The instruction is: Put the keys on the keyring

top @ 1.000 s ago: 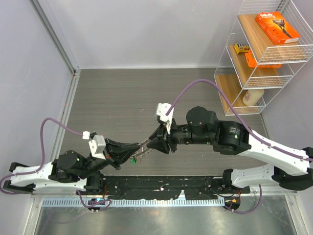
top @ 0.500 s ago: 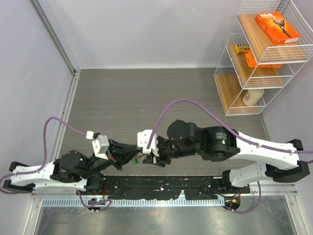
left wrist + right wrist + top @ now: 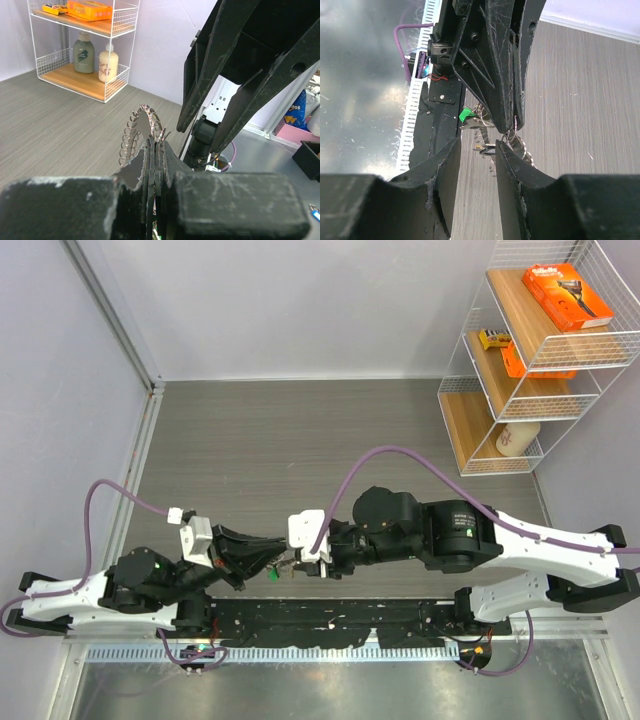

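My left gripper (image 3: 272, 559) is shut on the keyring (image 3: 283, 565) and holds it well above the near part of the table. A small green tag (image 3: 272, 571) hangs from it. In the left wrist view my left gripper (image 3: 156, 145) clamps the thin ring (image 3: 150, 116), with a curved row of small wire loops to its left. My right gripper (image 3: 299, 566) faces it tip to tip, open. In the right wrist view my right gripper (image 3: 477, 142) stands open around the hanging keys (image 3: 484, 134). One small key (image 3: 487, 148) lies against its right finger (image 3: 512, 170), and the green tag (image 3: 466, 114) shows behind.
A white wire shelf (image 3: 530, 350) with orange boxes and a bottle stands at the back right, also seen as a shelf (image 3: 85, 47) in the left wrist view. A black rail (image 3: 330, 620) runs along the near edge. Purple cables arc above both arms.
My right arm swung down and left from mid-table to meet the left gripper's tips, its jaws staying apart. The left gripper kept its hold on the keyring, nearly still.
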